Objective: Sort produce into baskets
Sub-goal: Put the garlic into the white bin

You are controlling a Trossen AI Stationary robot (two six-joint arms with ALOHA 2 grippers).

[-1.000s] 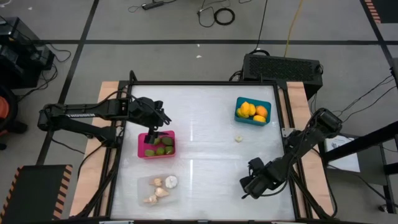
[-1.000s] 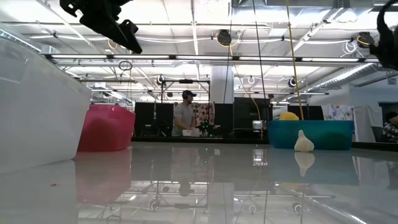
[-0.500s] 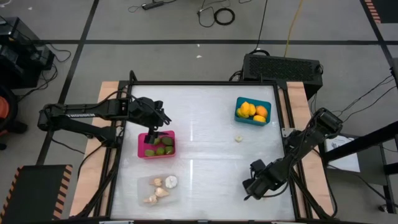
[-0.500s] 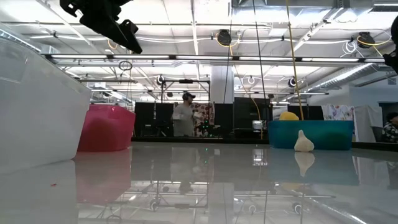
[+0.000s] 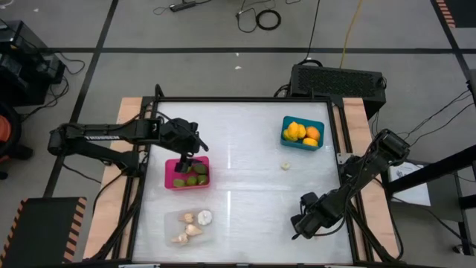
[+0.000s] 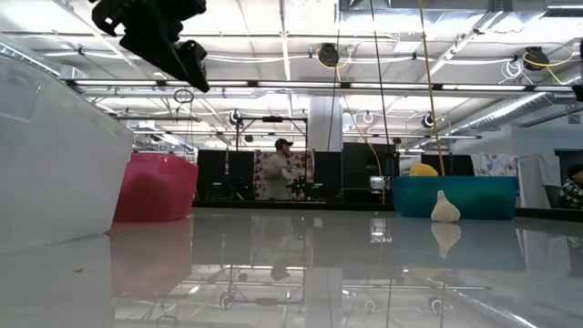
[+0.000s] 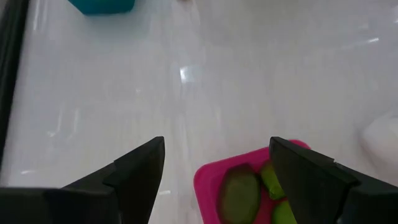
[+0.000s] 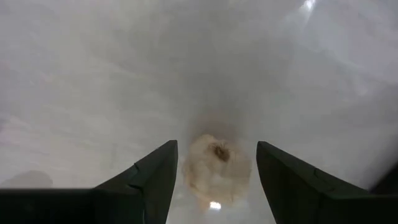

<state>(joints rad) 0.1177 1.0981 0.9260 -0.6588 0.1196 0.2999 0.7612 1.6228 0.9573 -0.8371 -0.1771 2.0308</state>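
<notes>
My left gripper [image 5: 186,156] [image 7: 217,146] hangs open above the far end of the pink basket [image 5: 169,179], which holds olive-green fruits [image 7: 239,193]. My right gripper [image 5: 299,226] [image 8: 217,146] points down near the table's front right, open. A whitish garlic bulb [image 8: 216,167] shows between its fingers with a narrow gap on each side; the high view hides it under the gripper. A second garlic bulb [image 5: 285,165] [image 6: 444,208] stands on the table near the teal basket [image 5: 284,138] of yellow-orange fruits [image 5: 301,132]. The clear basket [image 5: 169,223] at the front left holds garlic bulbs [image 5: 192,227].
The table's middle is bare white surface between the baskets. A black box [image 5: 338,78] sits behind the far right edge. In the low view a person [image 6: 282,171] stands in the room behind the table.
My right gripper has turned a little at the wrist and shifted slightly toward the table's right edge, so it has all but left the low view. Its fingers stand the same. The person in the room behind has moved.
</notes>
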